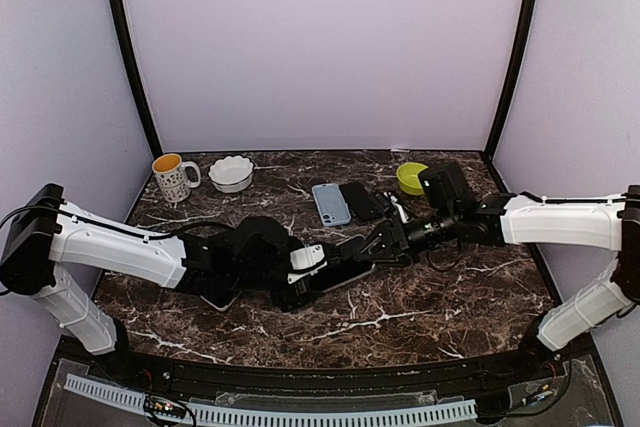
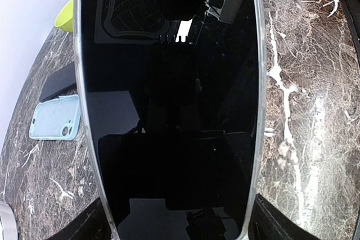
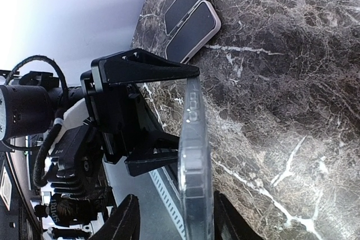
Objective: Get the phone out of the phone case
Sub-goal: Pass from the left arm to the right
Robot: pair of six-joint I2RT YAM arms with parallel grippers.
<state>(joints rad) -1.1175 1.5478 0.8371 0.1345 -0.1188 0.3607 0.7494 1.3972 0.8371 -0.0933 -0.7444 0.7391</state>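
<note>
Phone (image 2: 169, 116) not out yet: clear phone case (image 2: 256, 111) rim wraps the whole screen. Both are held mid-counter (image 1: 420, 297), off the surface. Left claw (image 1: 318, 269) clenched on the near end, right claw (image 1: 372, 245) closing on the far end. Separation remains.

Phone (image 1: 340, 274) between both hands

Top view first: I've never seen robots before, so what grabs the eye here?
Two white arms meet at the middle of the dark marble table, the left gripping one phone in a clear case and the right still closing on its other end. Behind them lie a light blue phone and a black one, with a mug, white bowl and green bowl along the back.
</note>
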